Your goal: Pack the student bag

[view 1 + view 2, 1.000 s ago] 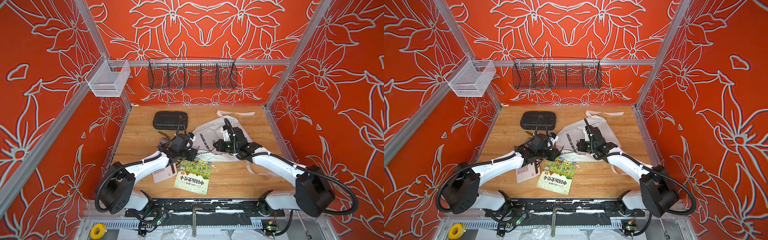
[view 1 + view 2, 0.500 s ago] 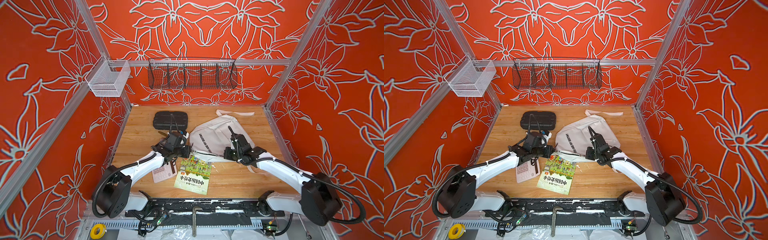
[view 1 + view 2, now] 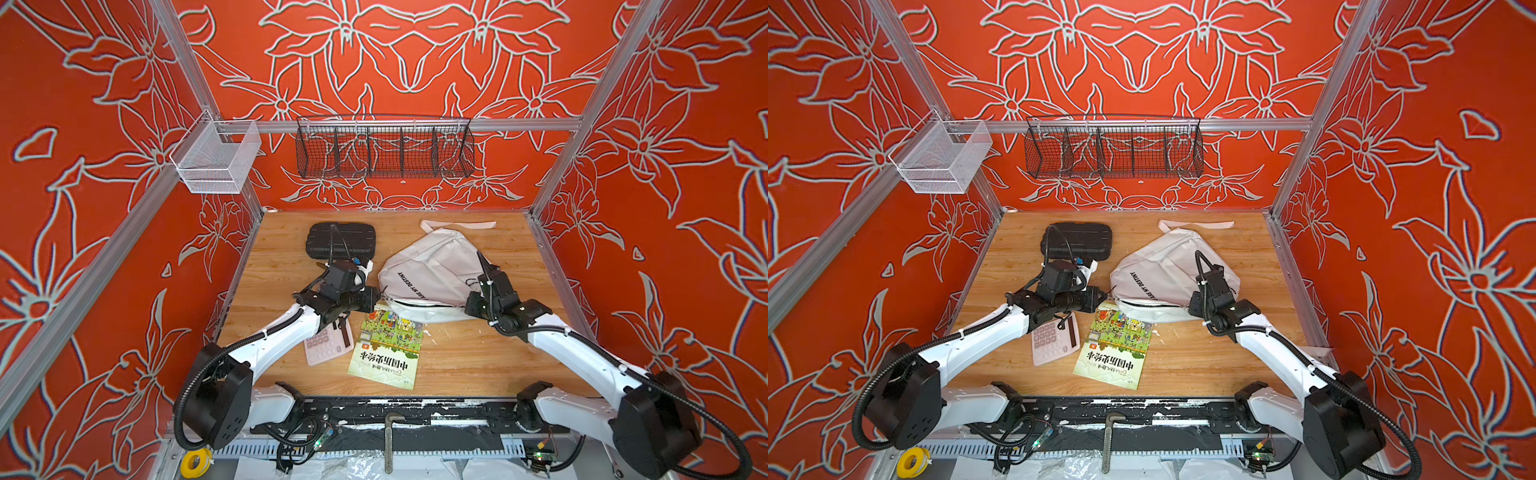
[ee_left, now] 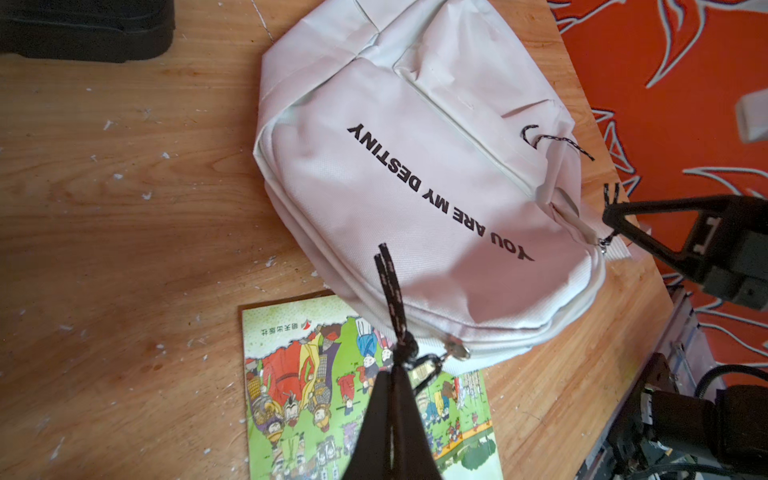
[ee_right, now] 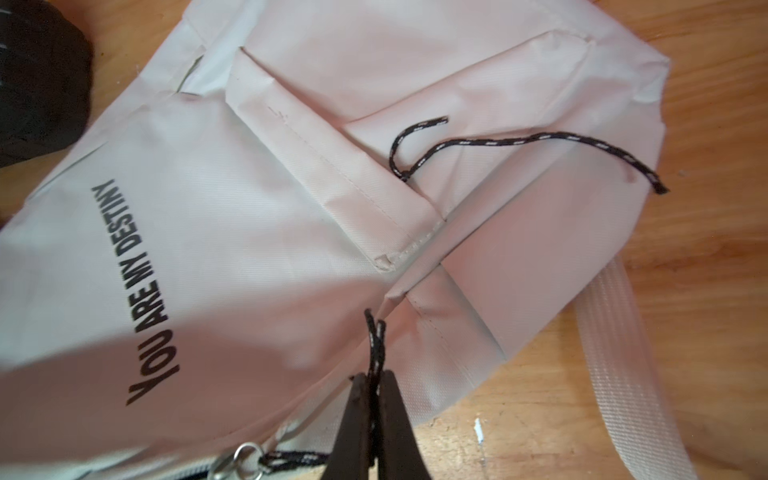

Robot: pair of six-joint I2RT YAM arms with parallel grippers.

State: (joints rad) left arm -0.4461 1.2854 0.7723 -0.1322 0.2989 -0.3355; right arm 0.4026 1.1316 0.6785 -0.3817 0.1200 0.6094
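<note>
I had the left gripper (image 4: 395, 368) and right gripper (image 5: 374, 380) each pinching a cord pull (image 4: 390, 291) of the student bag (image 3: 432, 270), right of the table's (image 3: 478, 357) centre — picture book (image 3: 386, 345) touching its near side, black case (image 3: 340, 241) toward the far edge.

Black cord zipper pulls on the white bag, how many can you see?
3 cord pulls: one pinched in the left gripper, one in the right gripper, one loose on the front pocket. Others may be hidden under the student bag.
</note>
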